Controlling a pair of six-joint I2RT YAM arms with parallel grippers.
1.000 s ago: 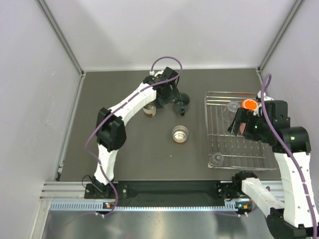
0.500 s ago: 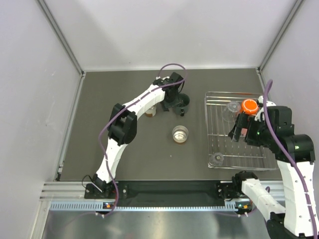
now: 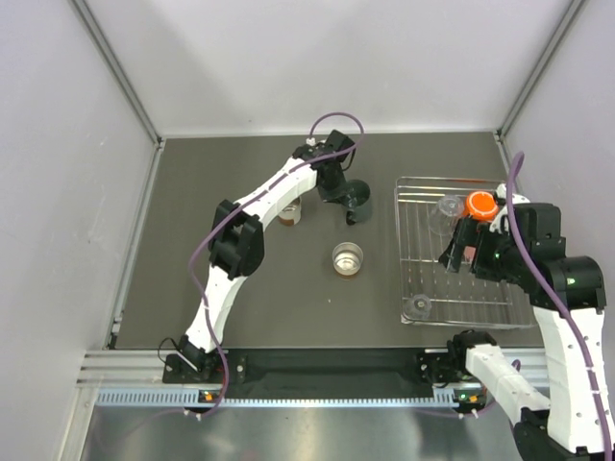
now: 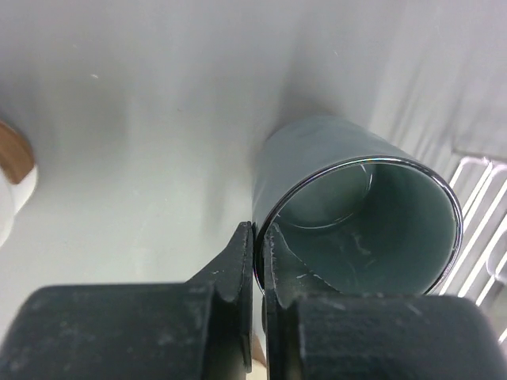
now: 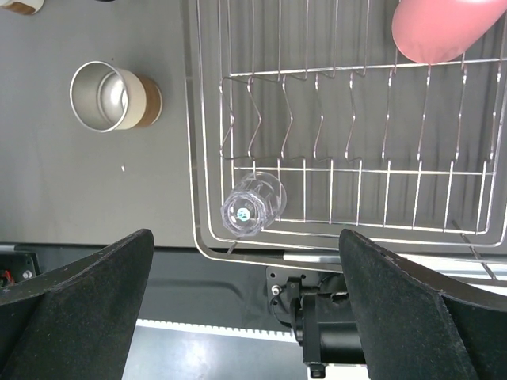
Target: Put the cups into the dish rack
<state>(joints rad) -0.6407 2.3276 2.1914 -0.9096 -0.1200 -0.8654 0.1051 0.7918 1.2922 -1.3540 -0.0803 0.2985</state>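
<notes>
My left gripper (image 3: 340,188) (image 4: 259,255) is shut on the rim of a dark green cup (image 3: 358,201) (image 4: 356,214), with one finger inside it and one outside. The dish rack (image 3: 401,240) (image 5: 192,119) lies at the right. It holds an orange cup (image 3: 479,203), a clear cup (image 3: 449,206) at its far end, a second clear cup (image 3: 418,307) (image 5: 253,204) upside down at the near left corner, and a pink cup (image 5: 440,28). My right gripper (image 3: 459,252) (image 5: 245,237) hovers open over the rack, holding nothing.
A steel cup with a brown band (image 3: 348,257) (image 5: 111,96) stands on the dark table between the arms. Another banded cup (image 3: 289,212) stands partly under the left arm. Grey walls close in the table on three sides.
My left gripper has shut on the green cup's rim, and the cup has shifted slightly to the right. My right gripper has drawn back a little over the rack, still open.
</notes>
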